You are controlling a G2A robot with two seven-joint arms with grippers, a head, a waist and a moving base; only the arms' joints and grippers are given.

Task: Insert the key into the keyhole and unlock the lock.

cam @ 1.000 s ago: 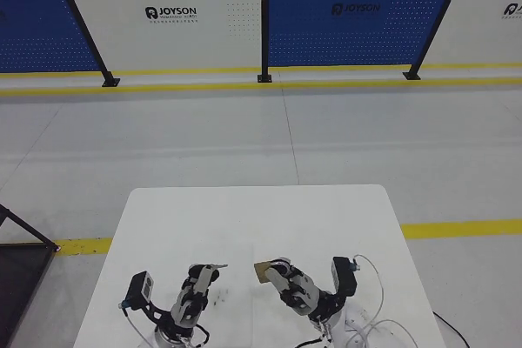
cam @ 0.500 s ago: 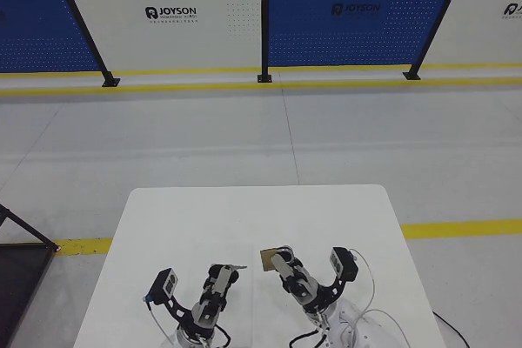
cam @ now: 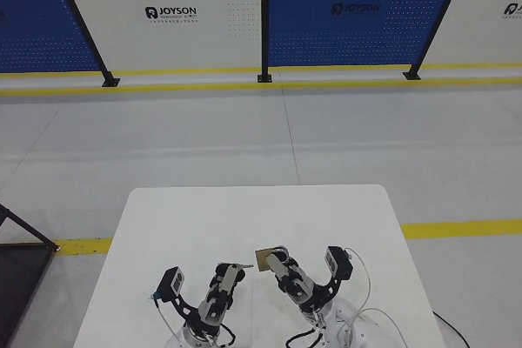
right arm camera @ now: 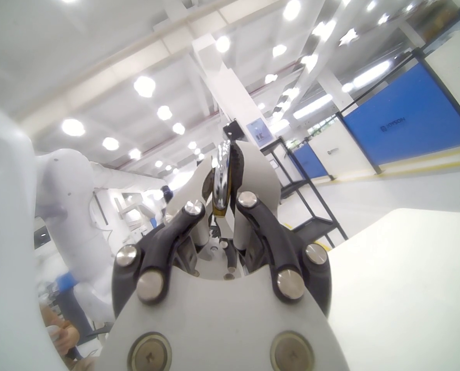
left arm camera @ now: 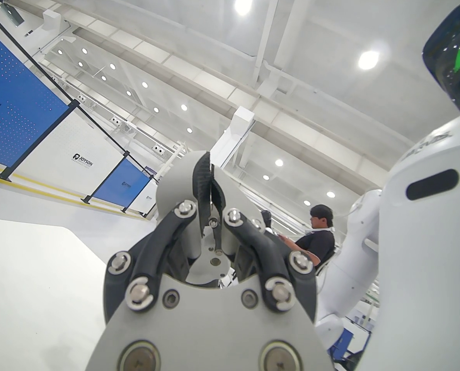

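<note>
Above the white table (cam: 244,217), near its front edge, both arms hold their things. My left gripper (cam: 234,271) is shut on a small silver key (cam: 242,266), whose tip points toward the lock. My right gripper (cam: 273,264) is shut on a brass padlock (cam: 264,259), held just right of the key with a small gap between them. In the right wrist view the padlock (right arm camera: 220,187) sits edge-on between the pads, its shiny shackle uppermost. In the left wrist view my left gripper (left arm camera: 210,175) has its pads pressed together; the key is hard to make out there.
White cables (cam: 370,317) trail from the right arm at the table's front right corner. A black rack (cam: 4,261) stands off the table's left side. Blue and white barrier panels (cam: 348,30) line the floor far behind.
The left gripper has carried the key to the right, closing most of the gap to the padlock. The right gripper moved the padlock slightly farther from the front edge, then held.
</note>
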